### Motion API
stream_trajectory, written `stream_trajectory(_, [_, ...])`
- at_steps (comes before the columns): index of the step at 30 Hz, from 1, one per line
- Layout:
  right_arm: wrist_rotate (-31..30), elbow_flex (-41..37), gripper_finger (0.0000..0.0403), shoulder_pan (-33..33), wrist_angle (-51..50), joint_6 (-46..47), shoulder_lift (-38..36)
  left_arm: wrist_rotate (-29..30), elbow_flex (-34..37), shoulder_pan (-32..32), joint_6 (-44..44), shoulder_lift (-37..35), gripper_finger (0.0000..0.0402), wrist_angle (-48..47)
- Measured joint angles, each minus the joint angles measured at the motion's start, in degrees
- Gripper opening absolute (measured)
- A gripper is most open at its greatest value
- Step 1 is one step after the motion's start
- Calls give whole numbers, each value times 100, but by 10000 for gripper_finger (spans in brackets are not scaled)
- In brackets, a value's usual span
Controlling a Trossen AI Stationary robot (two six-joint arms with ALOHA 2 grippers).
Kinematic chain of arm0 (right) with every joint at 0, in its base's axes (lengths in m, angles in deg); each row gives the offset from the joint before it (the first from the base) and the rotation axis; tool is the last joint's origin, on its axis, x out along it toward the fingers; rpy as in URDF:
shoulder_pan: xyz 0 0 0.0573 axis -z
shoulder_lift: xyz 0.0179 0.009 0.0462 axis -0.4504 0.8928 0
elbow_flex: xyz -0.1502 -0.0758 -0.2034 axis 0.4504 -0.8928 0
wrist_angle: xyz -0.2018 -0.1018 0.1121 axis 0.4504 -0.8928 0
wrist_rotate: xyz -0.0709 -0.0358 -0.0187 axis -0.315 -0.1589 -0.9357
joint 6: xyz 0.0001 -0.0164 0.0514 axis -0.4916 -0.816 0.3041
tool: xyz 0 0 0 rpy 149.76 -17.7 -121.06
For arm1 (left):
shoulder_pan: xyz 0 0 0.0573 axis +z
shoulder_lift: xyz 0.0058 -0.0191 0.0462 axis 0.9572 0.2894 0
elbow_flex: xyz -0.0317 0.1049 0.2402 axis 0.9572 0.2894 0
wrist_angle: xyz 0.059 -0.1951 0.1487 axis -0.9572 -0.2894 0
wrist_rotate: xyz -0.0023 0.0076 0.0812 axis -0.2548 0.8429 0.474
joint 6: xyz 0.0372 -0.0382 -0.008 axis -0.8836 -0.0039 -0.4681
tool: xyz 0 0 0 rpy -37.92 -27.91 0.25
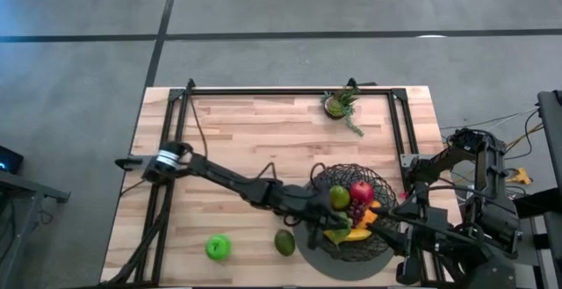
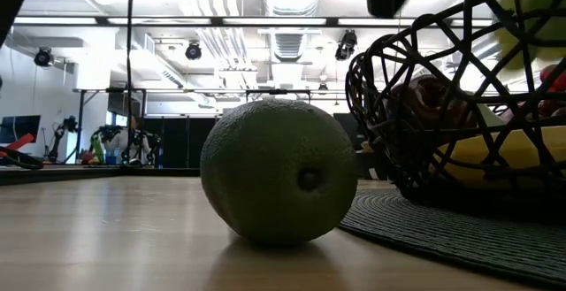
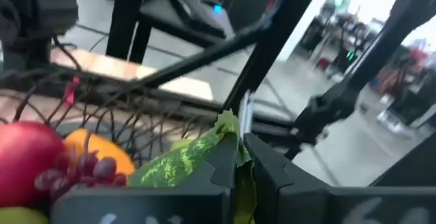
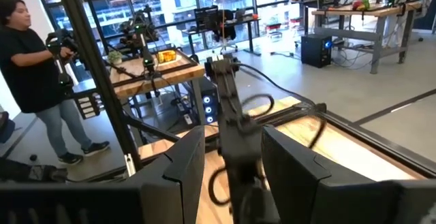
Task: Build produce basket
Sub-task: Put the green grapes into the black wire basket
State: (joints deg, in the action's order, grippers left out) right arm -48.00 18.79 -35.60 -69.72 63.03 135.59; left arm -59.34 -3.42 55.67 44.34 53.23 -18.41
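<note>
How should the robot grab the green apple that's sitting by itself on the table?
Probably from straight above. The green apple is round and sits alone on the bare wooden table, apart from the avocado, so a tool can come down and close on its widest middle, one finger on each side. The stem spot isn't visible, so any pair of sides looks fine.

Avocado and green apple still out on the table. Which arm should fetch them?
Left, probably. The avocado and green apple lie on its side of the basket; the left gripper is at the basket, right arm parked above the table.
</note>
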Motion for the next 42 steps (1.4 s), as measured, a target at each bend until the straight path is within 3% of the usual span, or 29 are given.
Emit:
stream_trajectory(8, [44, 0, 132, 0, -5, -22, 4, 0, 58, -12, -409, 277, 2, -93])
stream_trajectory(23, [44, 0, 132, 0, -55, -83, 6, 180, 54, -12, -2645, 188, 2, -97])
stream_trajectory(28, [41, 0, 132, 0, -55, -82, 10, 268, 127, 23, -2664, 283, 2, -62])
stream_trajectory(36, [41, 0, 132, 0, -50, -57, 11, 1412, 292, 155, -2624, 298, 1, -20])
stream_trajectory(42, [41, 0, 132, 0, -50, -11, 11, 1558, 322, 329, -1228, 299, 1, 90])
